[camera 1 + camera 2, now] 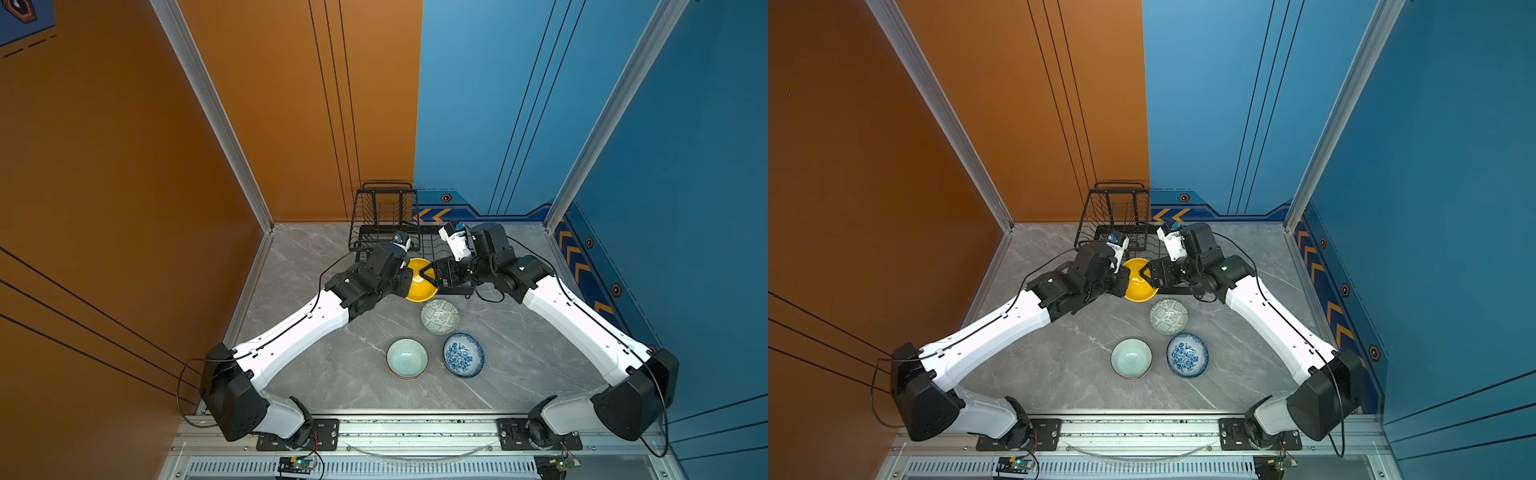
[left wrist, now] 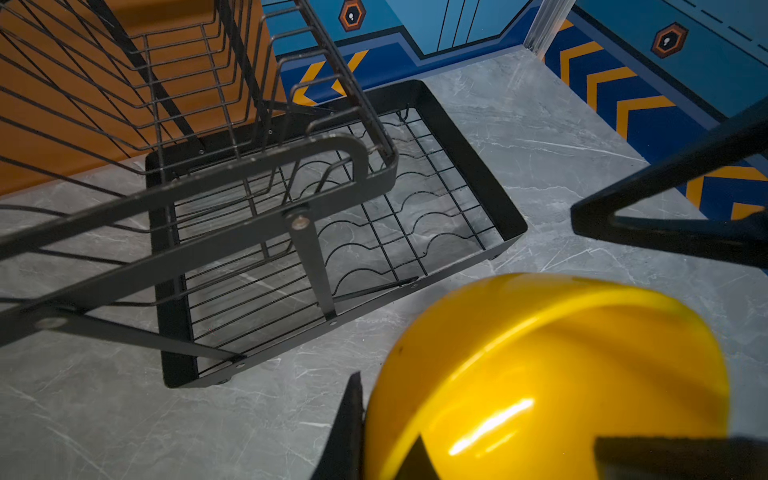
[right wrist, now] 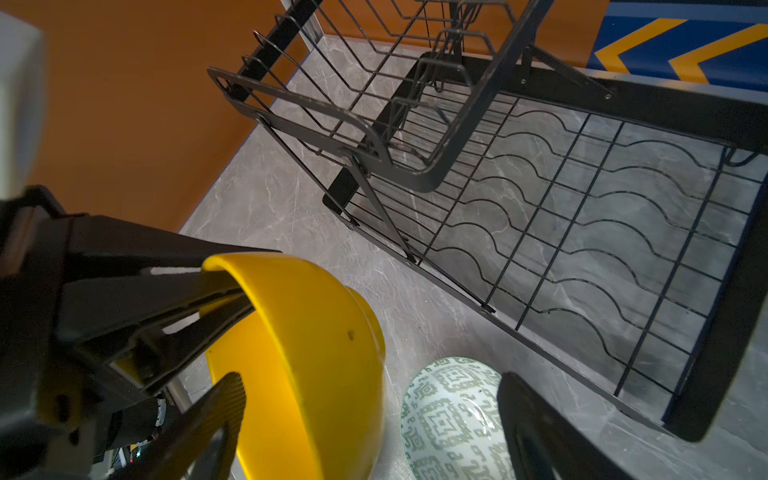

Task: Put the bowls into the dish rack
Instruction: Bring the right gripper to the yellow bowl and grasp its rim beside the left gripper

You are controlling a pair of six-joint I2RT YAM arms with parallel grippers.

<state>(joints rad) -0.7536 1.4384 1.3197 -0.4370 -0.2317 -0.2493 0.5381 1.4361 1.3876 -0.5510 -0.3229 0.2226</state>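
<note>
The plain yellow bowl (image 1: 420,286) (image 1: 1139,286) hangs tilted just in front of the black wire dish rack (image 1: 384,216) (image 1: 1117,214). My left gripper (image 1: 409,276) (image 2: 386,440) is shut on the bowl's left rim. My right gripper (image 1: 430,279) (image 3: 370,395) is open, its jaws astride the opposite wall: one finger (image 3: 224,399) inside the bowl, the other (image 3: 523,415) outside. The rack's lower tray (image 2: 465,145) (image 3: 706,116) holds nothing. On the table lie the grey-green bowl (image 1: 440,316) (image 3: 449,419), the blue-and-white bowl (image 1: 463,354) and the mint bowl (image 1: 407,358).
The mint bowl sits nested in another bowl with an orange edge (image 1: 405,377). The rack's raised basket (image 2: 166,104) overhangs the tray's left half. Walls close the table at the back and both sides. A metal rail (image 1: 415,428) runs along the front.
</note>
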